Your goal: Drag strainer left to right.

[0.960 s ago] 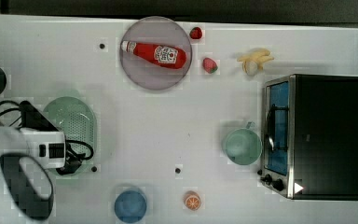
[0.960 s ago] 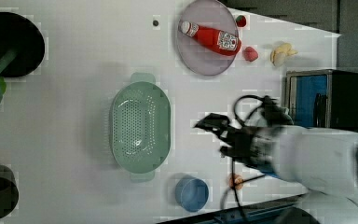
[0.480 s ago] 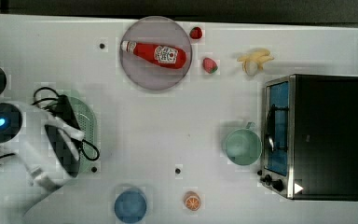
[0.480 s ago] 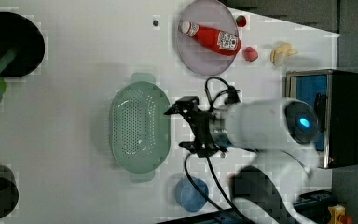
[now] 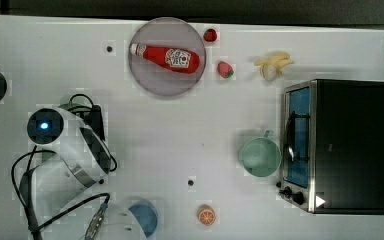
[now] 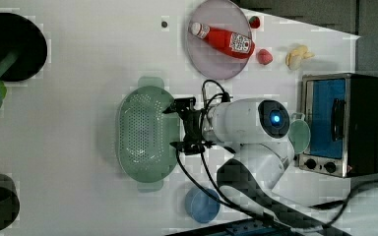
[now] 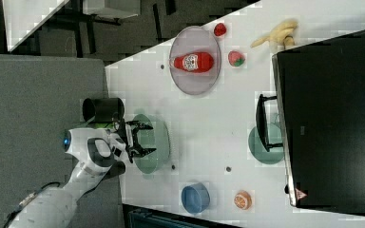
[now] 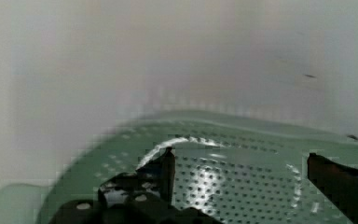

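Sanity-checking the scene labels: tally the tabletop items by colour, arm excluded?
Mint green: 2, strainer, mug
Red: 3, ketchup bottle, two strawberries
Blue: 1, bowl
Yellow: 1, banana
Orange: 1, orange half
Black and silver: 1, toaster oven
Grey: 1, plate
Total: 10

Mint-green dotted strainer [image 6: 142,132], red bottle [image 6: 223,38]

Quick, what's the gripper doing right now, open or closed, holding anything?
Gripper: open, fingers spread over the strainer, holding nothing.
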